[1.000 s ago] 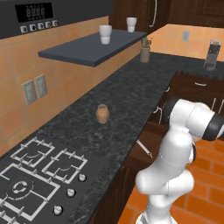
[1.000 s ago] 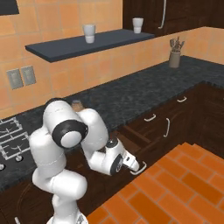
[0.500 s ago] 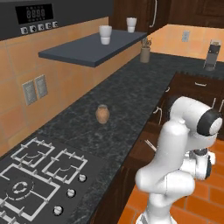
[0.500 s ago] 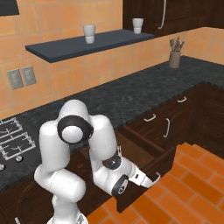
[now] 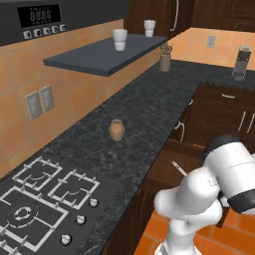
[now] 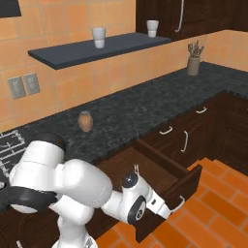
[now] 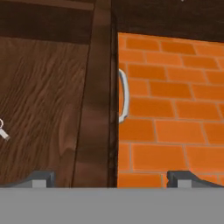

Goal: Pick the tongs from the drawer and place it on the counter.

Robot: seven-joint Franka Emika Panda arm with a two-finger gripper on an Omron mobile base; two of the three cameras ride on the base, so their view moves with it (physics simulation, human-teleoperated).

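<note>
The drawer (image 6: pixel 154 167) stands pulled far out under the counter (image 6: pixel 145 109), its flat reddish-brown inside bare but for the tongs. The tongs (image 5: pixel 178 168) lie in it as a thin silvery stick; one end pokes up behind my arm (image 6: pixel 136 169) and shows at the left edge of the hand view (image 7: pixel 3 131). My gripper (image 6: pixel 166 211) hangs above the drawer front, close to its silver handle (image 7: pixel 124 96). In the hand view the gripper (image 7: pixel 111 178) is open, fingertips (image 7: pixel 41 177) wide apart, holding nothing, with the drawer's inside (image 7: pixel 43 96) on the left.
A small brown clay jar (image 5: pixel 116 129) stands on the counter (image 5: pixel 144 114), beside the stove (image 5: pixel 40 199). A dark wall shelf (image 5: pixel 104 55) holds two white cups. A utensil holder (image 6: pixel 193 63) sits at the counter's far end. Orange brick floor (image 7: pixel 170 109) lies beyond the drawer front.
The drawer has slid out from about half open to wide open. My arm has swung outward and down with it, and the gripper now hangs open above the drawer front.
</note>
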